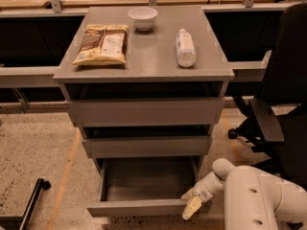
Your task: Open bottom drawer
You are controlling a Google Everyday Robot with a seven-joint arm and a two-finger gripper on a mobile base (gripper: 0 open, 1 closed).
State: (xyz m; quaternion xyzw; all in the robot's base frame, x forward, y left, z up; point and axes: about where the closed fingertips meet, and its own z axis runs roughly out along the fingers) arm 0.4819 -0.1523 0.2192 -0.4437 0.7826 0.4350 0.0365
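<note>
The bottom drawer [144, 207] of the grey cabinet is pulled well out, and its plain grey box interior shows empty. My gripper [192, 205] is at the right end of the drawer's front panel, at its top edge, with a pale fingertip [190, 209] hanging over the panel. My white arm [259, 200] comes in from the lower right. The middle drawer [146, 146] and the top drawer [144, 111] above it are closed.
On the cabinet top [144, 63] lie a snack bag [102, 44], a white bowl [142, 17] and a plastic bottle [185, 47]. A black office chair [280, 104] stands close on the right. A black bar with a wheel [31, 200] lies on the floor at lower left.
</note>
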